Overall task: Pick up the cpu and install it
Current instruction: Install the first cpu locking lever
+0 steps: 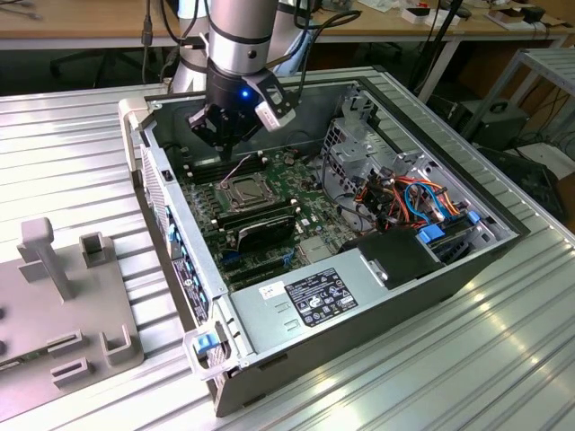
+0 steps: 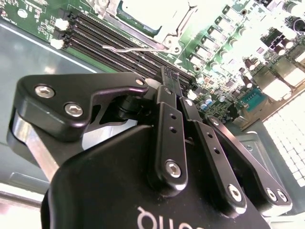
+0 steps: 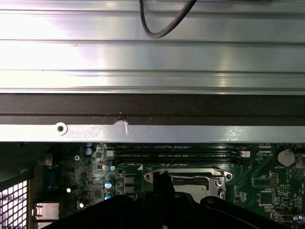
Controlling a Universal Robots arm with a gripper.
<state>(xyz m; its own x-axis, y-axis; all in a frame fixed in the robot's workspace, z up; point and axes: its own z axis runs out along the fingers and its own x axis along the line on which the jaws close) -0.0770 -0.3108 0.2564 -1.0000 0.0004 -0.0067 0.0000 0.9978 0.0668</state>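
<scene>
With its two fingers pressed together and nothing between them, the gripper hangs inside the open computer case, above the motherboard. In the second wrist view the closed tips sit over the rows of black memory slots, next to a thin wire lever that stands raised from the socket's corner. Just past those slots is the metal-framed socket, and the cpu lies flat within that frame, its pale grey top showing. The first wrist view has the fingertips in front of the same socket, frame edges visible on both sides; whether the frame is latched down cannot be told. In the exterior view the arm's grey wrist comes down from above, a blue light on the gripper body, over the far end of the board. On the exterior view's right the case holds a bundle of orange and blue cables and a labelled power supply. The case sits on a ribbed aluminium table; a grey fixture block stands on the exterior view's left, apart from the case.
</scene>
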